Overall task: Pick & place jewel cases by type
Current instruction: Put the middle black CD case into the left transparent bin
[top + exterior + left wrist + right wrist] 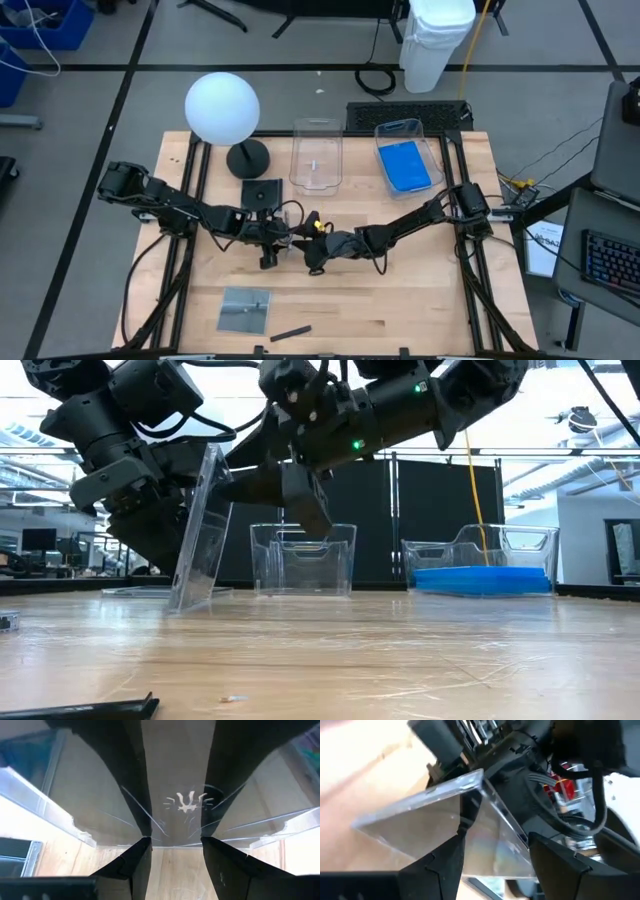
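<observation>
The left gripper (pixel 268 258) is part open at a clear jewel case (pixel 200 530) near the middle of the tabletop (pixel 400 290). In the low view the case is standing tilted on its lower edge against the wood, its top leaning toward the right arm. It is a thin, see-through plastic case with a pale frosted rim. In the left wrist view the dark fingers (pixel 125 865) are apart in front of the clear panel (pixel 175 785), which is showing fine scratches and a small star-shaped hub.

The right gripper (pixel 315 262) is hovering just beside it with its jaws apart, gripping nothing; in its wrist view the case (pixel 445 830) is lying ahead of the fingers.

Another greyish case (pixel 245 309) is lying flat near the front edge, toward the left corner, with a small dark stick (pixel 290 332) beside it. A dark squarish case (pixel 262 193) is sitting toward the back edge. Blue cases (pixel 405 165) are resting in the right clear tub (pixel 384 131) by the back edge; the other clear tub (pixel 316 128) is standing beside it.
</observation>
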Robot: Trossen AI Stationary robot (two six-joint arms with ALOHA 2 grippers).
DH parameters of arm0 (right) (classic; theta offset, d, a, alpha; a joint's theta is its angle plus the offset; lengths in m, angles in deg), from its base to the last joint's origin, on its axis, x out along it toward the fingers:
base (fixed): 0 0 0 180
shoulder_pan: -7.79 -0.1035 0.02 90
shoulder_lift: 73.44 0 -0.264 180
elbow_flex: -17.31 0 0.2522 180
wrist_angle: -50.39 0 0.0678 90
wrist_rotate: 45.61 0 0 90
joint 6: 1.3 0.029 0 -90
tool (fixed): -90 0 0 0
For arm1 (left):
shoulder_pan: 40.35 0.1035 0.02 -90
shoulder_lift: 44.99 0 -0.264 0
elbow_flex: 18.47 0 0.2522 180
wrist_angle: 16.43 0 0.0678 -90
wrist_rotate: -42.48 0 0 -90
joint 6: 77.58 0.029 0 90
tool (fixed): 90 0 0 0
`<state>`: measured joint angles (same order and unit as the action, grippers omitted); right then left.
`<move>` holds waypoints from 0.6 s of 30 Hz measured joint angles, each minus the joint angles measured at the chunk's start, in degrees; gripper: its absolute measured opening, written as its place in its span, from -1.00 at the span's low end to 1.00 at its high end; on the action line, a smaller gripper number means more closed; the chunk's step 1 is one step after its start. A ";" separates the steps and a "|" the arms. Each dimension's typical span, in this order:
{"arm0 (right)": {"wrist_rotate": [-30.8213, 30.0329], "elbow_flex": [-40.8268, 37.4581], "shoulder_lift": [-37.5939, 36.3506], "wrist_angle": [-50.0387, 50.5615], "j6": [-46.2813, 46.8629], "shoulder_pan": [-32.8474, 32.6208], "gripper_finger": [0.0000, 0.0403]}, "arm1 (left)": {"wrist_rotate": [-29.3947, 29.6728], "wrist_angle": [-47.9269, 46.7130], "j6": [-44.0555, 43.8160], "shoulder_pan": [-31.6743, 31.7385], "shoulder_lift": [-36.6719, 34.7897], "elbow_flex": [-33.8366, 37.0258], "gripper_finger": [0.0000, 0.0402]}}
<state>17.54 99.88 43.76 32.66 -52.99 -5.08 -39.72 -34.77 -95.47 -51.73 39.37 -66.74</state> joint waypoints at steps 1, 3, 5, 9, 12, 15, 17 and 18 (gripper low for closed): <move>-1.38 0.20 0.06 0.08 -1.81 -0.27 0.03 | 0.00 0.02 0.00 0.00 0.00 -0.02 -0.08; -3.79 0.60 0.11 0.70 -5.18 -0.88 0.03 | -0.01 0.06 0.01 0.00 0.00 -0.07 -0.08; -5.59 1.19 0.16 1.78 -7.27 -1.51 0.03 | -0.02 0.09 0.02 -0.02 0.00 -0.11 -0.08; -8.73 2.30 0.25 3.25 -9.23 -2.65 0.03 | -0.04 0.07 0.02 -0.02 0.00 -0.11 -0.08; -9.88 3.22 0.27 4.62 -9.30 -3.29 0.03 | -0.07 0.02 0.04 -0.04 -0.02 -0.11 -0.08; -11.01 3.62 0.29 4.58 -9.43 -3.77 0.03 | -0.18 0.02 0.04 -0.04 -0.01 -0.11 -0.08; -11.26 3.63 0.29 3.86 -9.52 -4.00 0.03 | -0.24 -0.03 -0.03 -0.04 -0.01 -0.11 -0.08; -11.90 3.62 0.29 3.42 -9.83 -4.10 0.03 | -0.24 -0.04 -0.20 -0.04 0.00 -0.11 -0.08</move>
<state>5.64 103.50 44.05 36.09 -62.82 -9.18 -39.96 -34.82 -95.67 -51.77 39.37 -66.85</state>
